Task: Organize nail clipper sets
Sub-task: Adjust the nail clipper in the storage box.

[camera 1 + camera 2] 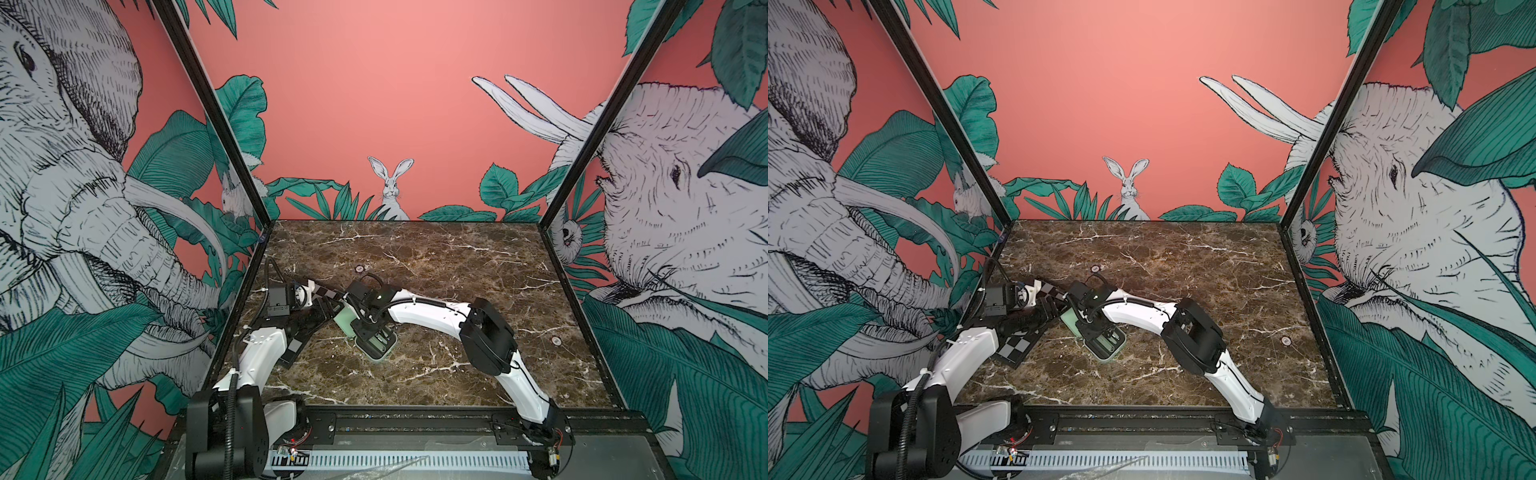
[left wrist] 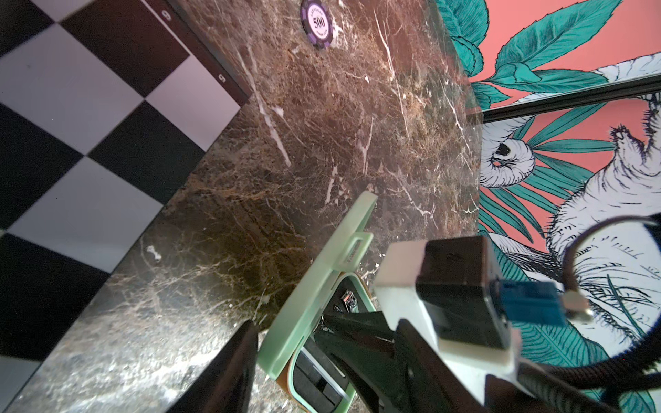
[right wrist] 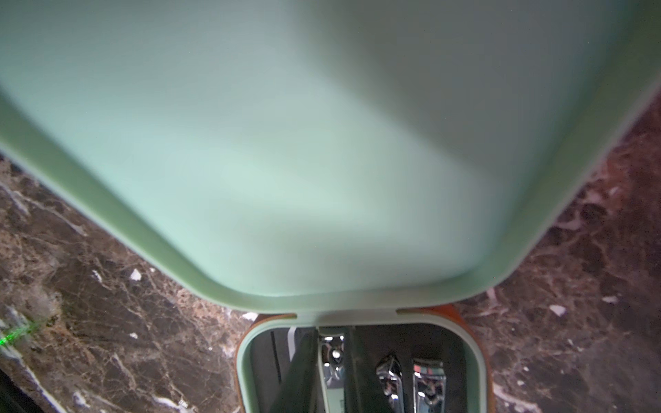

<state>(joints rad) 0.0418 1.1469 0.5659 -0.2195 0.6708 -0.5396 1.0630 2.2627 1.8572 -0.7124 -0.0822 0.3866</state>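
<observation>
Clipper (image 3: 331,357) pinched in right gripper (image 1: 375,337) needs straight seating into case (image 3: 244,379) slot; left gripper (image 1: 330,312), jaws apart, should steady lid (image 2: 307,286).

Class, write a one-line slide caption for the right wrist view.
Under the open mint lid, fingers of the right gripper grip a nail clipper inside the case.

The floor of the booth was a brown marble tabletop (image 1: 457,257) with white veins. A black-and-white checkered board (image 1: 1013,349) lay flat on its left side, only partly showing. Two poker chips sat on the marble, well apart: a far chip (image 1: 360,269) toward the back and a right-hand chip (image 1: 556,340). In the left wrist view a purple chip (image 2: 317,23) read 500, near the board's edge. The walls were pink wallpaper with elephants (image 1: 62,199), green leaves and a rabbit (image 1: 390,187).
</observation>
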